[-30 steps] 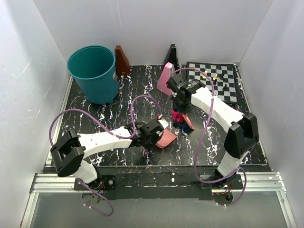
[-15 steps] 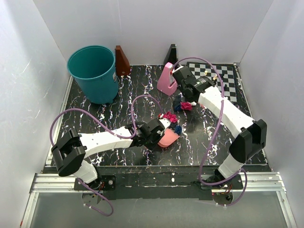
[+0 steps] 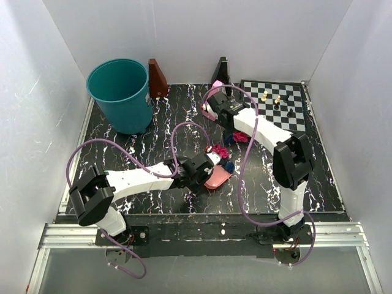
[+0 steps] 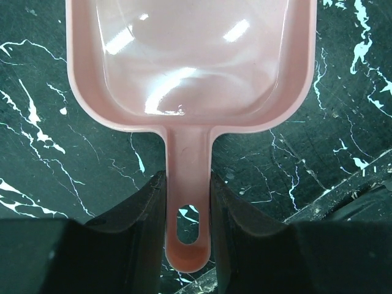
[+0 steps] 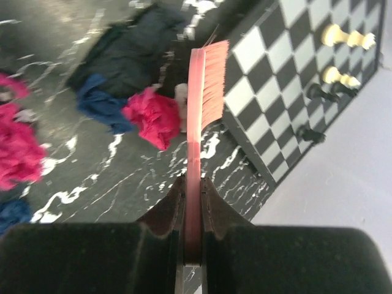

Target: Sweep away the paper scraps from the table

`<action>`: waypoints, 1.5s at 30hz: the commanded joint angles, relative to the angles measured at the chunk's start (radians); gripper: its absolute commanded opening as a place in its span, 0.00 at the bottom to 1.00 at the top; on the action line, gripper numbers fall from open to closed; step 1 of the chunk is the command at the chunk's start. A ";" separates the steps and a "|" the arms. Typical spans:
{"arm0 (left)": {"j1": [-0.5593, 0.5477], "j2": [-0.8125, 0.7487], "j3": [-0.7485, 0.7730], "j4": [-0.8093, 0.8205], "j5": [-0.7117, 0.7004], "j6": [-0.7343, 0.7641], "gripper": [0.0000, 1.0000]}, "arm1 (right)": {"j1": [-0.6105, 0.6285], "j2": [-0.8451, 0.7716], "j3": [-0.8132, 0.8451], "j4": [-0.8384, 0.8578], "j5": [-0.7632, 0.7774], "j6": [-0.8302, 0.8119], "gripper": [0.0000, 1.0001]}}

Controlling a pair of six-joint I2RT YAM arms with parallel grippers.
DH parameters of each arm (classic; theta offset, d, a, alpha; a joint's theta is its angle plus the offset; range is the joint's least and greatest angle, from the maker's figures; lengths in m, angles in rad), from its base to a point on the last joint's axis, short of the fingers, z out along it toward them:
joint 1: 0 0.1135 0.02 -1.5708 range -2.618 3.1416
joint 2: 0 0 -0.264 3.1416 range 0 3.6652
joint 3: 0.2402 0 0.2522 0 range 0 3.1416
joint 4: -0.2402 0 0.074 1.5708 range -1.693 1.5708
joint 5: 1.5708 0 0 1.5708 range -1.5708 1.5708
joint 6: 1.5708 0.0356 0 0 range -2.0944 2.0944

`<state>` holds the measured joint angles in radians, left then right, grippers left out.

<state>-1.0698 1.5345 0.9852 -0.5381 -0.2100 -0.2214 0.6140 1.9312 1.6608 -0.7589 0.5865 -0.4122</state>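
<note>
Midway across the black, white-veined desk (image 3: 139, 146), crumpled magenta and blue paper scraps (image 3: 221, 151) lie between a pink plastic dustpan (image 4: 190, 61), its handle pinched by the left end effector (image 4: 188, 202), and a pink brush (image 5: 198, 110) clamped in the right end effector (image 5: 193, 202). This looks like the sweeping step; next, the brush likely must drag them into the pan.

One table (image 3: 156, 128), one teal bucket (image 3: 120, 92), one pink dustpan (image 4: 190, 61), one pink brush (image 5: 208, 79), one chessboard (image 3: 295, 92). On it chess pieces (image 5: 346, 38): two pale, about three dark. Two wedge blocks at the back, a brown wedge (image 3: 157, 78) and a black wedge (image 3: 222, 70). Loose paper scraps (image 5: 153, 116): two bunches, at least five wads, exact count unclear. Two robot arms (image 3: 135, 180).
</note>
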 commanded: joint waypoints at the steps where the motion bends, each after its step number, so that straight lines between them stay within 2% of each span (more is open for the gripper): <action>1: 0.008 0.009 0.035 0.024 -0.023 -0.012 0.00 | 0.047 -0.099 -0.030 -0.042 -0.270 -0.019 0.01; 4: 0.014 0.016 0.029 0.035 -0.025 -0.007 0.00 | 0.047 -0.224 -0.081 -0.048 -0.495 0.039 0.01; 6: 0.018 0.022 0.030 0.038 -0.029 -0.003 0.00 | 0.047 -0.311 -0.104 -0.043 -0.554 0.075 0.01; 9: 0.019 0.024 0.032 0.041 -0.052 0.002 0.00 | 0.046 -0.351 -0.089 -0.074 -0.450 0.131 0.01; 13: 0.019 0.007 0.017 0.063 -0.071 0.008 0.00 | 0.026 -0.328 -0.075 -0.108 -0.254 0.162 0.01; 20: 0.019 0.007 0.009 0.066 -0.069 -0.001 0.00 | 0.020 -0.175 -0.064 -0.184 -0.201 0.200 0.01; 24: 0.019 0.009 0.003 0.067 -0.071 -0.001 0.00 | 0.046 -0.150 -0.070 -0.197 -0.295 0.199 0.01; 30: 0.019 0.022 0.003 0.082 -0.074 0.008 0.00 | 0.093 -0.291 -0.133 -0.198 -0.687 0.176 0.01; 36: 0.018 0.039 -0.013 0.133 -0.092 0.025 0.00 | 0.076 -0.405 -0.105 -0.289 -0.794 0.271 0.01; 40: 0.016 0.032 -0.029 0.173 -0.124 0.043 0.00 | 0.035 -0.488 -0.140 -0.255 -0.702 0.334 0.01; 45: 0.008 -0.008 -0.065 0.220 -0.173 0.053 0.00 | -0.002 -0.554 -0.167 -0.240 -0.446 0.383 0.01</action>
<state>-1.0561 1.5806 0.9459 -0.3885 -0.3138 -0.1886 0.6361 1.4342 1.5192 -1.0176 -0.0433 -0.0994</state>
